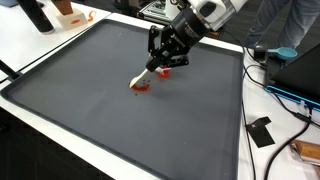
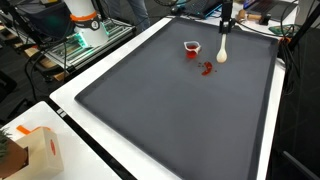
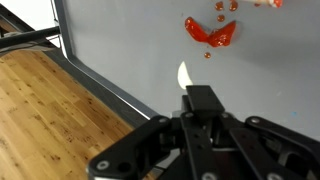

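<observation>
**Fingers** [image 1: 158, 58]: black, on the arm's wrist, over the far part of the mat. Closed on the upper end of the white spoon; the grip reads plainly in an exterior view [image 2: 227, 22]. In the wrist view they fill the lower edge [image 3: 203, 100].

**White spoon** [image 1: 147, 76]: held by the fingers, slanting down from them, its rounded end low over the mat. In an exterior view [image 2: 222, 50] it hangs beside the small cup. In the wrist view only its pale tip [image 3: 183, 75] shows above the fingers, apart from the red smear. Whether the tip rests on the mat cannot be told.

**Red smear** [image 3: 212, 33]: a flat red patch with loose red bits about it, lying on the mat near the spoon's end [image 2: 205, 68].

**Small cup** [image 2: 192, 47]: pale-rimmed, upright on the mat, just beside the spoon.

**Dark mat** [image 2: 170, 110]: grey, covers most of the bench.

**Bench** [image 1: 30, 110]: white edge around the mat.

**Cardboard box** [image 2: 35, 150]: on a near corner, well apart from the spoon.

**Cables** [image 1: 290, 95]: black, off the mat's edge.
</observation>
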Available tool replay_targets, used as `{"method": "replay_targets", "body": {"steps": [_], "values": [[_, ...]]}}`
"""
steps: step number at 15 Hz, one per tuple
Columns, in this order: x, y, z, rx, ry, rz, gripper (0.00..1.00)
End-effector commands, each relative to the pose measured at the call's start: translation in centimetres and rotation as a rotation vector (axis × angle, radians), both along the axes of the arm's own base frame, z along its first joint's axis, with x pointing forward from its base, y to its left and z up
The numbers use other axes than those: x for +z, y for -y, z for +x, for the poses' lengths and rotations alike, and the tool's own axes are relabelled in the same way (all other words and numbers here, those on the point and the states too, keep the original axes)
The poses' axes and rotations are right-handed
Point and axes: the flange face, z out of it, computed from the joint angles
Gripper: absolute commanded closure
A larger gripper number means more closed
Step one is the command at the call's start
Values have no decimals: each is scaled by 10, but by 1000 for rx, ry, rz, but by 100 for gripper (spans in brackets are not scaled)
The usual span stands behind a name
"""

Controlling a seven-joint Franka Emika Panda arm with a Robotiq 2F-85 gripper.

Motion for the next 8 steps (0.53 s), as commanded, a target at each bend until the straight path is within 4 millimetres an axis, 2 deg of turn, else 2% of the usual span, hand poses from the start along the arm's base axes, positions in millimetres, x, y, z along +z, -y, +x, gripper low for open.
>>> {"method": "replay_targets", "body": {"steps": [1,8], "values": [[2,12,7,-5,-11,43,97],[19,38,23,-34,-46,173,97]]}}
